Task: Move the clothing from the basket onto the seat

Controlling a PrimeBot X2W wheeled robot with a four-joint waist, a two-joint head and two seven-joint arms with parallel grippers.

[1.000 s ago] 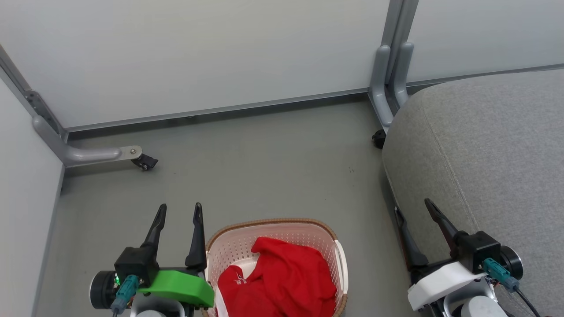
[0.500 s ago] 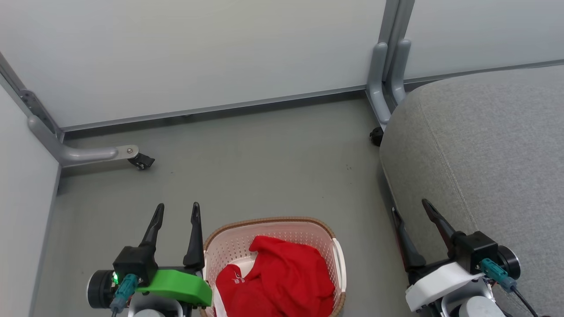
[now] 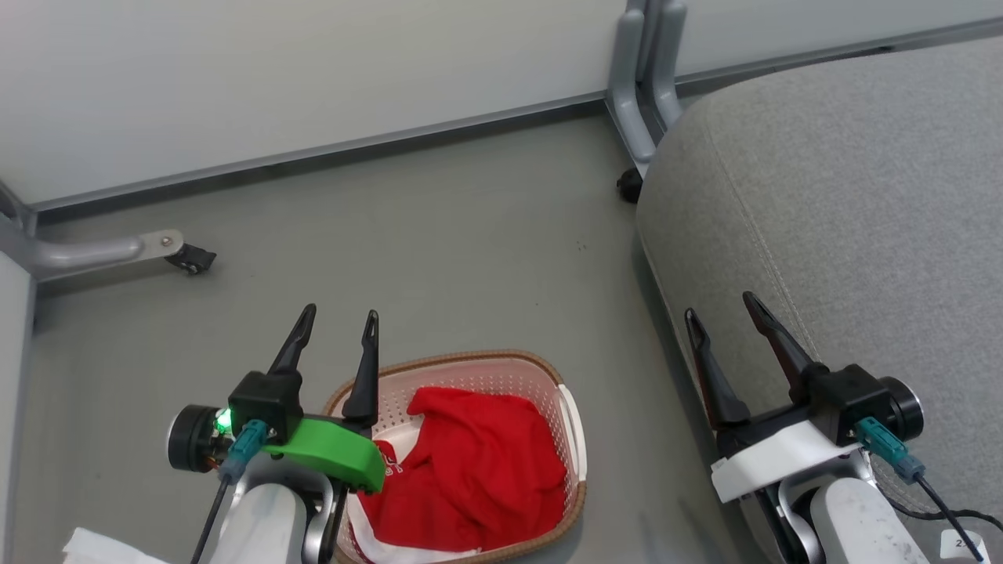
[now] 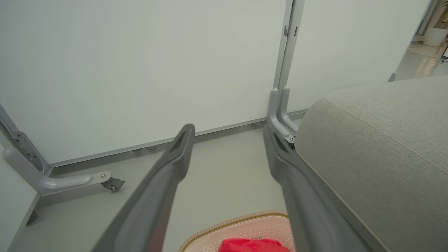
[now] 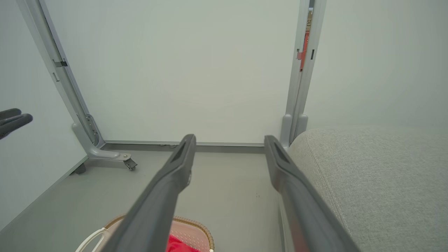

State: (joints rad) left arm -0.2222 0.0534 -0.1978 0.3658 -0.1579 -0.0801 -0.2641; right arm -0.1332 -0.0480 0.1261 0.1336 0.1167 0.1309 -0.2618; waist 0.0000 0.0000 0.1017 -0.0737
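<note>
Jersey (image 3: 470, 462): a loose red heap in the basket (image 3: 462, 362), with one white-lettered corner turned up on the side nearest the left fingers (image 3: 367, 368). It lies just inboard of those fingers and behind their tips, between the two pairs and well apart from the right fingers (image 3: 711, 376).

Handling, judged: light, soft and limp. It will sag and trail when lifted and cannot be pushed or slid as one piece. It is not fragile, and the knit looks grippy enough. Best hold: pinch a raised fold at the top of the heap, near its middle, so most of the fabric clears the rim together. A hold on an edge risks the cloth dragging or tipping the light basket.

Left fingers: spread wide, empty, hanging at the basket's far left rim and pointing out over the floor (image 3: 470, 235). Right fingers: likewise parted and empty, over the front edge of the seat (image 3: 862, 196), which runs on beyond their tips.

Versus 1.0 s ago: the whole head view has shifted, so the camera has moved, not the objects. More of the basket and both forearms are in frame. The jersey's folds match. Both finger gaps are unchanged.
</note>
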